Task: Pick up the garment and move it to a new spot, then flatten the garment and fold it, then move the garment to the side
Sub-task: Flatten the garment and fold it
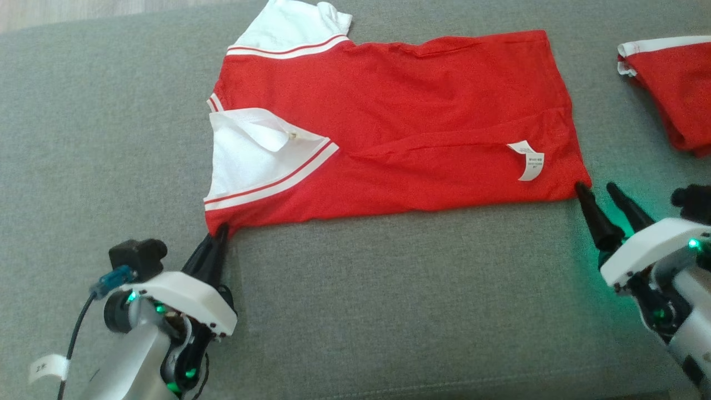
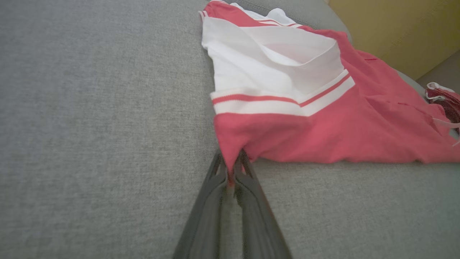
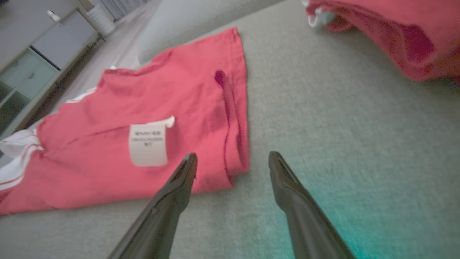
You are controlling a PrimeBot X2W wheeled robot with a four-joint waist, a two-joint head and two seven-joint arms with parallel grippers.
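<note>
- 2 grippers sat at the near edge of 1 red garment point(image 1: 422, 111), which lay spread on the grey cushion point(image 1: 389, 289) and ran from one gripper across to the other.
- The left gripper point(image 1: 221, 229) had its 2 dark fingers pressed together, clamped on the garment's near sleeve-end corner. In the left wrist view the gripper point(image 2: 231, 169) pinched the red cloth point(image 2: 323, 133) into a small peak between its tips.
- Just beyond the left gripper's tips lay a white sleeve point(image 1: 250, 161) with white bands and 1 thin red stripe, folded over the red body. The left wrist view showed this sleeve point(image 2: 269, 61) directly ahead of the fingers.
- Farther beyond it, at the garment's far edge, lay a second white sleeve point(image 1: 289, 28).
- Between the 2 grippers, the red body showed shallow creases.
- Just beyond the right gripper's tips, towards the left gripper, a white care label point(image 1: 530, 161) rested on the red cloth. In the right wrist view the label point(image 3: 149, 144) sat beside the nearer fingertip.
- The right gripper point(image 1: 595, 189) had its fingers apart and gripped nothing. The finger nearer the left gripper was at the garment's near hem corner. In the right wrist view the gripper point(image 3: 233, 155) straddled that corner of the garment point(image 3: 143, 97), but I could not tell whether it touched the cloth.
- Beyond the right gripper and to its right lay another red garment point(image 1: 677, 94) with white trim, bunched up and apart from the first. It also showed in the right wrist view point(image 3: 395, 32).
</note>
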